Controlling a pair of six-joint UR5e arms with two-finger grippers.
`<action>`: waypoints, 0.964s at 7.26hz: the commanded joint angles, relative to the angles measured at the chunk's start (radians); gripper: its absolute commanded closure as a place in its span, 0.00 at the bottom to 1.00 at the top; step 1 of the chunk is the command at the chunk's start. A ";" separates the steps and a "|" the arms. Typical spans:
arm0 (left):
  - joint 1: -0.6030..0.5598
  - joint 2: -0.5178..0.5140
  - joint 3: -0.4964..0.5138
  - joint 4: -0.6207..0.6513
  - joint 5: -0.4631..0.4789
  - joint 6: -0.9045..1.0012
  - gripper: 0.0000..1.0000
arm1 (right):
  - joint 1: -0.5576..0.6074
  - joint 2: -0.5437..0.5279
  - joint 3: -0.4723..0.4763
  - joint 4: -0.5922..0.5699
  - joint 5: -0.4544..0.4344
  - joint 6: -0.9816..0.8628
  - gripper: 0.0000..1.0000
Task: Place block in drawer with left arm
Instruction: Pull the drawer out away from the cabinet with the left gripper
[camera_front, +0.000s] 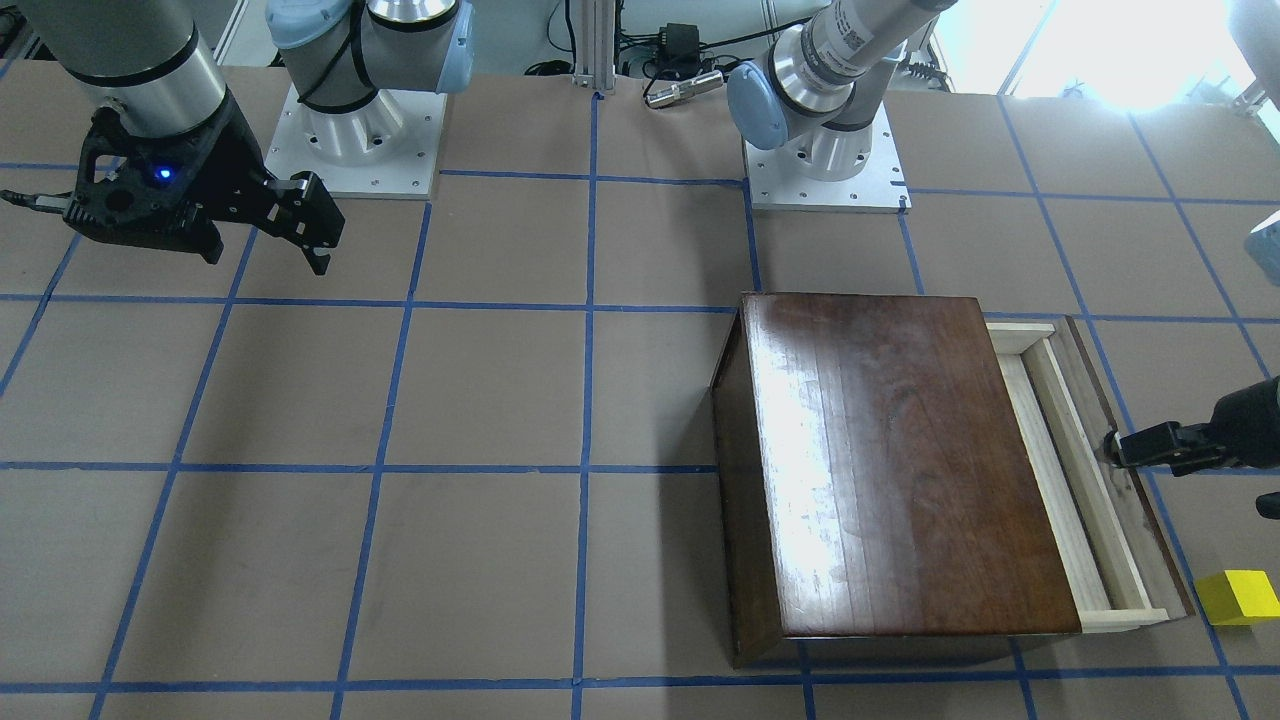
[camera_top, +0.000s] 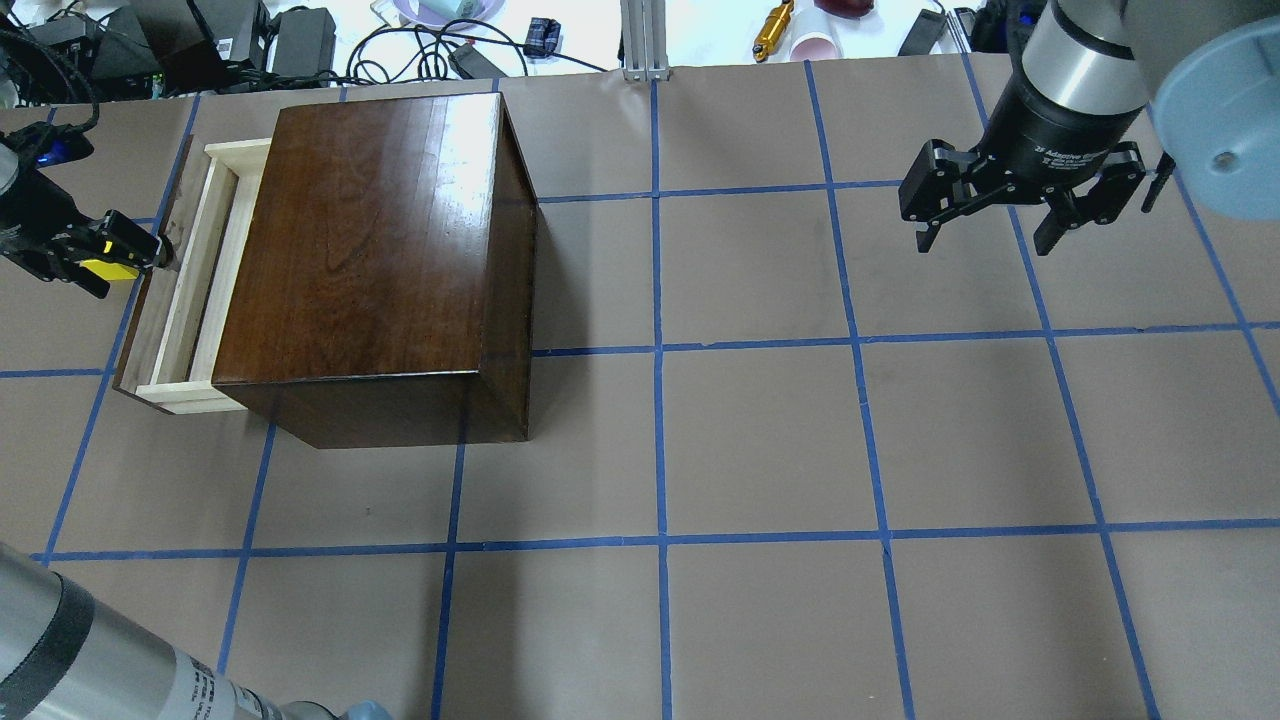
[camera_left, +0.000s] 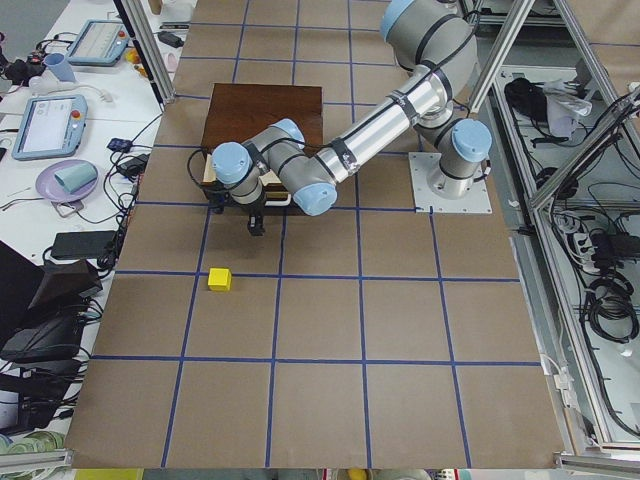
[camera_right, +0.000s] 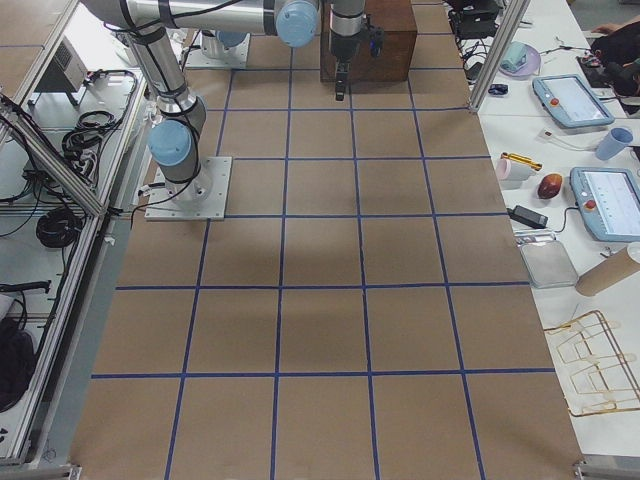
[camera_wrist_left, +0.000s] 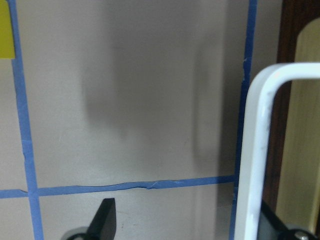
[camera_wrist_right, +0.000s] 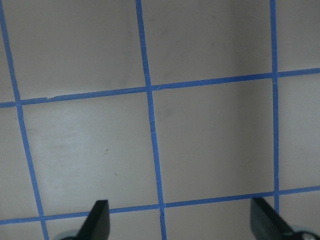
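Note:
The yellow block (camera_front: 1238, 597) lies on the table beside the drawer's front corner; it also shows in the exterior left view (camera_left: 219, 279) and at the corner of the left wrist view (camera_wrist_left: 5, 30). The drawer (camera_front: 1060, 470) stands pulled partly out of the dark brown box (camera_front: 900, 460), and what shows of its inside is bare. My left gripper (camera_front: 1120, 450) is open at the drawer's dark front panel (camera_front: 1100, 400). In the left wrist view, the white handle (camera_wrist_left: 260, 150) lies by one finger. In the overhead view the left gripper (camera_top: 130, 255) partly hides the block (camera_top: 100, 268). My right gripper (camera_top: 985, 235) is open and empty.
The box (camera_top: 380, 240) takes up the table's far left part in the overhead view. The right gripper (camera_front: 300, 240) hangs above the table near its arm's base. Cables and devices lie beyond the table's far edge (camera_top: 300, 40).

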 joint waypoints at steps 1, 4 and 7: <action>0.003 0.000 0.000 0.009 0.021 0.008 0.08 | 0.000 0.000 0.000 0.000 0.000 0.000 0.00; 0.003 0.009 0.002 0.003 0.020 0.005 0.08 | 0.000 0.000 0.000 0.000 0.000 0.000 0.00; 0.004 0.046 0.002 -0.009 0.020 -0.004 0.00 | 0.000 0.000 0.000 0.000 -0.001 0.000 0.00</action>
